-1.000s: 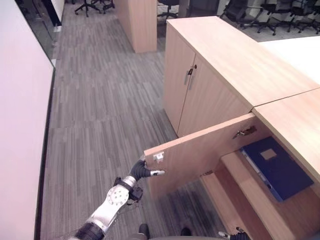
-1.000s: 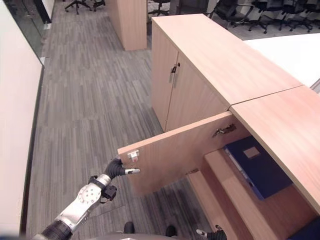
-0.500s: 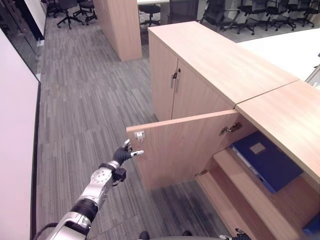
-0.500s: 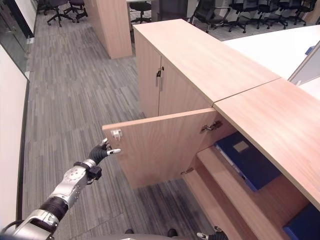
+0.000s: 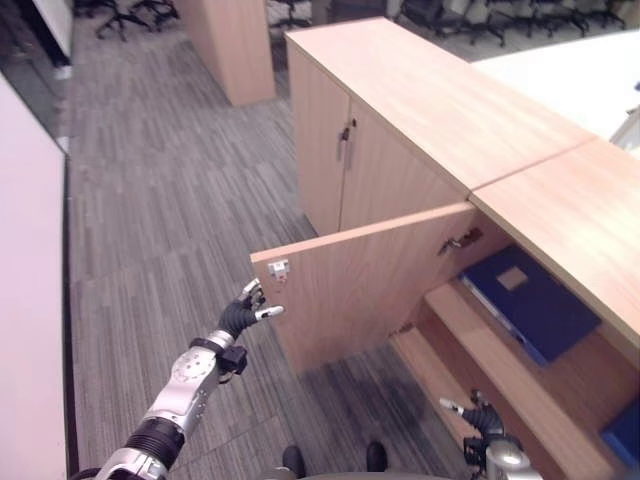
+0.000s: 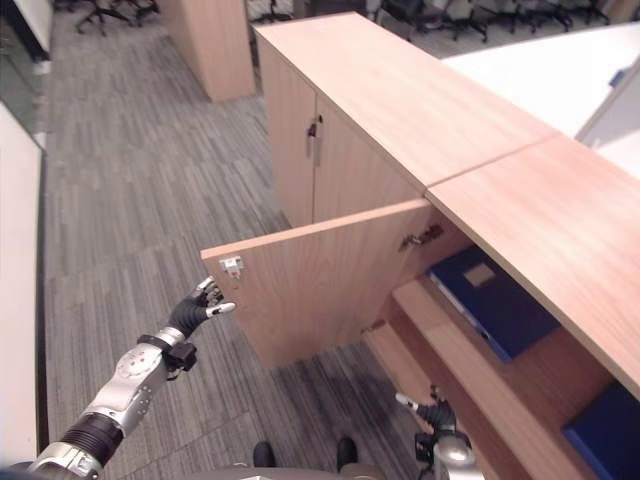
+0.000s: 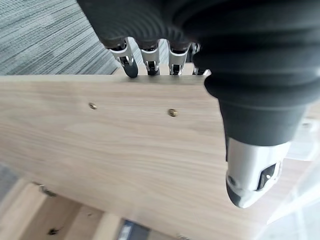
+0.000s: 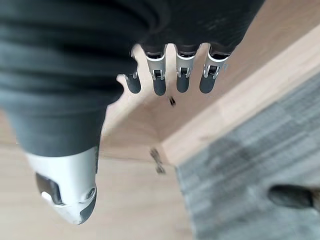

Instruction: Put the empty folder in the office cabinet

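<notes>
Cabinet door (image 5: pixel 370 285) swung out, roughly half open. Blue folder (image 5: pixel 528 300) lies flat on upper shelf (image 5: pixel 500 365) inside office cabinet (image 5: pixel 575 215), held by neither hand. Left hand (image 5: pixel 243 314) just beside door's free edge, below small latch plate (image 5: pixel 278 267); fingers straight and spread, tips near edge, nothing gripped. Right hand (image 5: pixel 480 420) low near cabinet base, fingers relaxed and apart, empty. Grey carpet floor (image 5: pixel 170 180).

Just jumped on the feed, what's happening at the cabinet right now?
The blue folder already lies on a shelf inside the open cabinet. The left hand, fingers straight, is at the free edge of the cabinet door, which stands wide open. The right hand hangs low, open and empty, near the lower shelves. A neighbouring cabinet is shut.
</notes>
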